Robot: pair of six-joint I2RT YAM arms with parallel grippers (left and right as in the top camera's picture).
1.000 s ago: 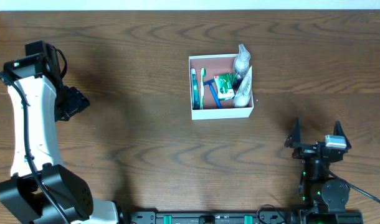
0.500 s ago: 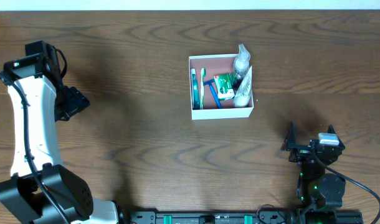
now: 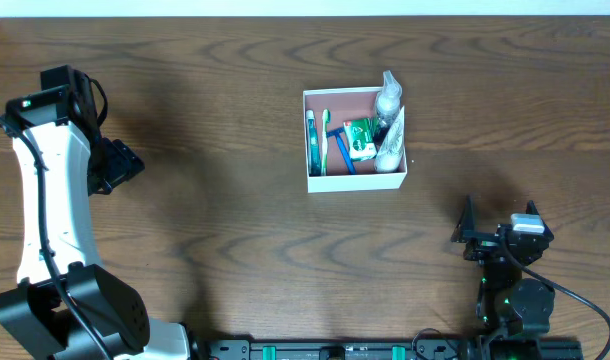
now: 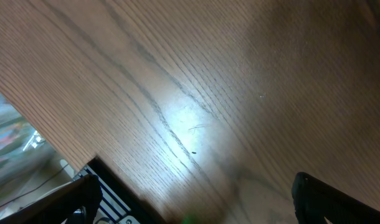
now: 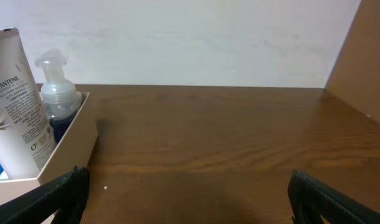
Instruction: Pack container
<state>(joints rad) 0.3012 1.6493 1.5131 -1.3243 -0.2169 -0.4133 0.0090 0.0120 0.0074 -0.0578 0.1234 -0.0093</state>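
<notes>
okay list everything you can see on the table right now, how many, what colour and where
box: one, white outside, pink inside, table centre
toothbrushes: two, green and teal, left side of box
razor: one, blue, beside toothbrushes
packet: one, green, middle of box
tube: one, white, leaning at box's right wall
pump bottle: one, clear with dark contents, behind tube
table: one, dark brown wood
left pincer: open, far left, empty
right pincer: open, lower right, empty
</notes>
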